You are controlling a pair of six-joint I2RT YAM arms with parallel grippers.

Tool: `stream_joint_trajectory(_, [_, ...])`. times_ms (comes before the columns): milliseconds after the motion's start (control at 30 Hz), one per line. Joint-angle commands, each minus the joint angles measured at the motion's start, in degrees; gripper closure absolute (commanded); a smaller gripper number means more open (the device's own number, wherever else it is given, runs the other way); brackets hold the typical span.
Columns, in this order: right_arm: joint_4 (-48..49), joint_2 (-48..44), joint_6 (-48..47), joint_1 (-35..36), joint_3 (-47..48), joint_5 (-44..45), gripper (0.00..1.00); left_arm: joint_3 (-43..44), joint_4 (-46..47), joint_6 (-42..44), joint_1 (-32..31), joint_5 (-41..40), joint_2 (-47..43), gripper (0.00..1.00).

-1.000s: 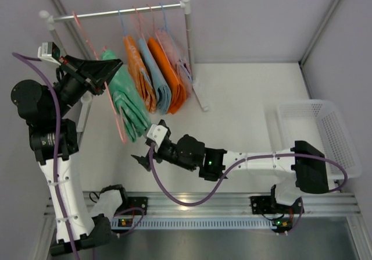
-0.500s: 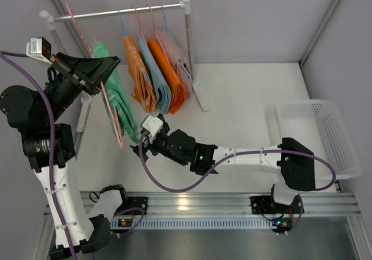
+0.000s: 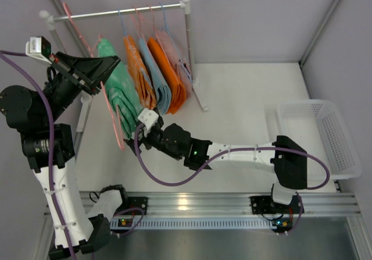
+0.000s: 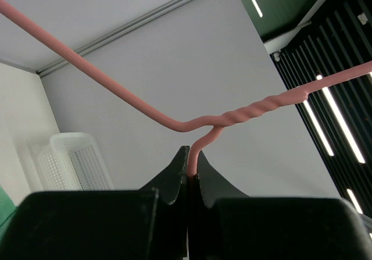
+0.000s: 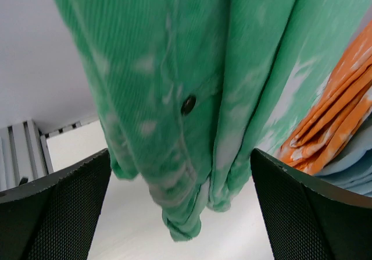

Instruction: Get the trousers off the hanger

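— Pinching hard, the left claw (image 4: 189, 162) is pressing its fingers together on one shoulder wire of the hanger (image 4: 200, 119), just below the twist, at the centre of the left wrist view.

— And the trousers (image 3: 123, 97)?

— They are hanging folded over the hanger, in the upper left of the overhead view, just left of the orange pair (image 3: 139, 74). I am judging the finely ribbed cloth to be soft, light and limp, not slippery and not fragile. It is likely to drape and drag over the wire rather than slip off cleanly.

— Where should the hold go?

— Low down, on the bunched bottom edge of the fold, where the layers are stacking thick enough for both pads. The right claw (image 5: 183, 178) is standing spread wide, one finger at each lower corner of its wrist view. The hem is dangling between the fingers, with no contact showing.

— What is differing from a second ago?

— The right arm is reaching further up and left. Its claw was below the cloth and apart from it, and is now sitting at the hem. The left arm is carrying the hanger higher. Whether the hook is clear of the rail (image 3: 116, 11), I cannot tell.
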Motion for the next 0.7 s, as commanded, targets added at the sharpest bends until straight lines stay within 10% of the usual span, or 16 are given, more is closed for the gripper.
stream_joint_trajectory(0, [3.8, 2.0, 0.9, -1.0, 5.1, 2.9, 0.00, 3.8, 9.0, 0.8, -0.2, -1.4, -0.9, 1.00])
stream_joint_trajectory(667, [8.8, 1.7, -9.8, -2.8, -2.0, 2.2, 0.01, 5.9, 10.4, 0.0, -0.6, -1.7, 0.9, 1.00])
